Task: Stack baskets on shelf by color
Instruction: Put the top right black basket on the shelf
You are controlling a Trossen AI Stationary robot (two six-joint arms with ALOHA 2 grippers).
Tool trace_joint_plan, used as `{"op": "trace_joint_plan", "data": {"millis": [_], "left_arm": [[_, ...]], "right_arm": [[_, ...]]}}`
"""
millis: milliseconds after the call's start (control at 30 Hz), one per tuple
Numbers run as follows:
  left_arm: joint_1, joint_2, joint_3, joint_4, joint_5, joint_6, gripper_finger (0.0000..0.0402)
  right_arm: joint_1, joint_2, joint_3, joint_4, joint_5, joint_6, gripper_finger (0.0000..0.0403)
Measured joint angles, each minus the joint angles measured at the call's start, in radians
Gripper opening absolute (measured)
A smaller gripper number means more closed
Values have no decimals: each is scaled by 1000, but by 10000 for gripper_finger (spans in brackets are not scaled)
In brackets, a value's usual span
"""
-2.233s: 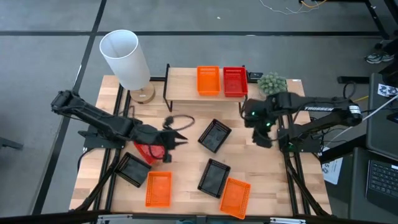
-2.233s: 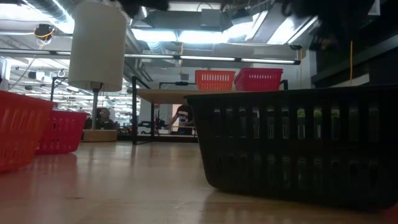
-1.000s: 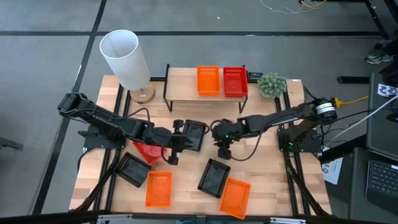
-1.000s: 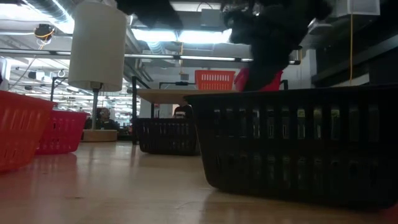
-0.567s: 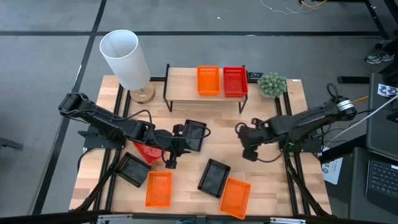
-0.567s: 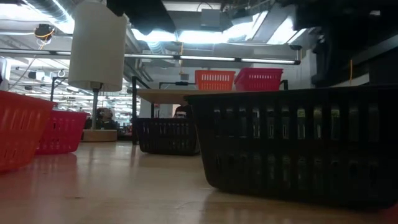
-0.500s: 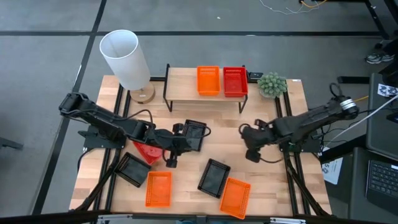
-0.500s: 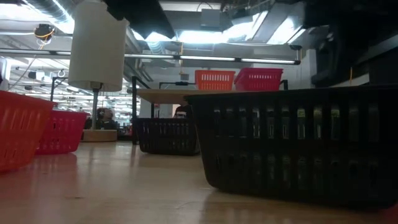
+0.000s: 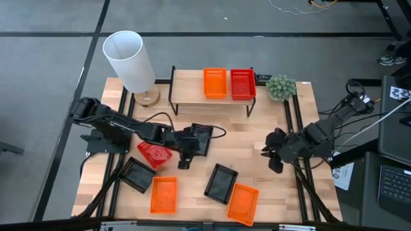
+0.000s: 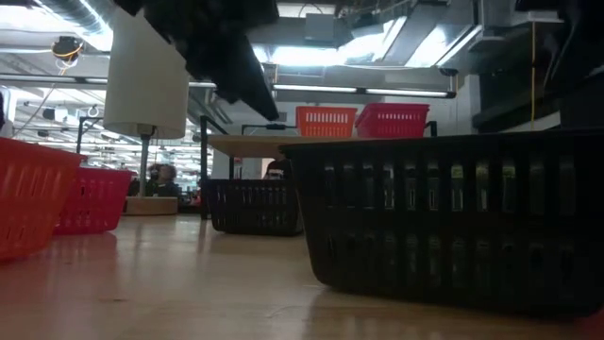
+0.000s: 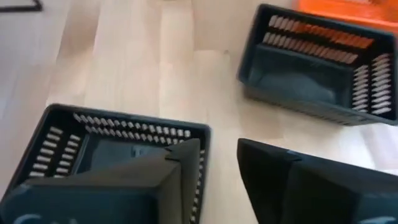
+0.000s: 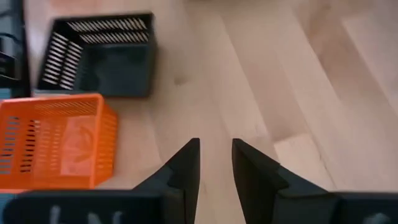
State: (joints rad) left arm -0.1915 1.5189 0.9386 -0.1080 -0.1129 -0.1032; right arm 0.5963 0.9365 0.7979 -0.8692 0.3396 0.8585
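Observation:
An orange basket [image 9: 215, 83] and a red basket [image 9: 243, 83] stand on the shelf [image 9: 186, 96]. On the tabletop lie a black basket [image 9: 201, 138] at the middle, a second black basket [image 9: 221, 182], a third [image 9: 136, 174], two orange baskets [image 9: 243, 201] [image 9: 164, 194] and a red one [image 9: 154, 154]. My left gripper [image 9: 188, 154] is open at the middle black basket [image 11: 112, 143]. One finger is over its inside and one outside its side wall [image 11: 204, 140]; whether they touch it I cannot tell. My right gripper [image 9: 275, 157] hangs open over bare wood [image 12: 261, 93] near the table's right edge.
A white lamp [image 9: 131, 61] stands at the far left corner, and a small green plant [image 9: 280, 85] sits right of the shelf. A black cable loops by the left arm. Bare wood lies between the middle basket and the right gripper. The near black basket [image 10: 453, 217] fills the low view.
My right arm has drawn back from the middle black basket toward the table's right edge. My left gripper has moved a little to the right, up to that basket. The basket, slid leftward earlier, has stayed put during the last second.

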Motion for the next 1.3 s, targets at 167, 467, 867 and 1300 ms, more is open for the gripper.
{"op": "trace_joint_plan", "data": {"millis": [167, 467, 867, 1300], "left_arm": [[6, 59, 1, 7, 0, 0, 121], [6, 145, 0, -11, 2, 0, 122], [-4, 245, 0, -33, -39, -35, 86], [-142, 153, 267, -347, -217, -99, 1]], "right_arm": [[78, -52, 2, 23, 135, -32, 91], [145, -84, 2, 36, 243, -58, 91], [148, -80, 2, 53, 347, -135, 91], [148, -82, 2, 89, 325, -184, 91]]}}
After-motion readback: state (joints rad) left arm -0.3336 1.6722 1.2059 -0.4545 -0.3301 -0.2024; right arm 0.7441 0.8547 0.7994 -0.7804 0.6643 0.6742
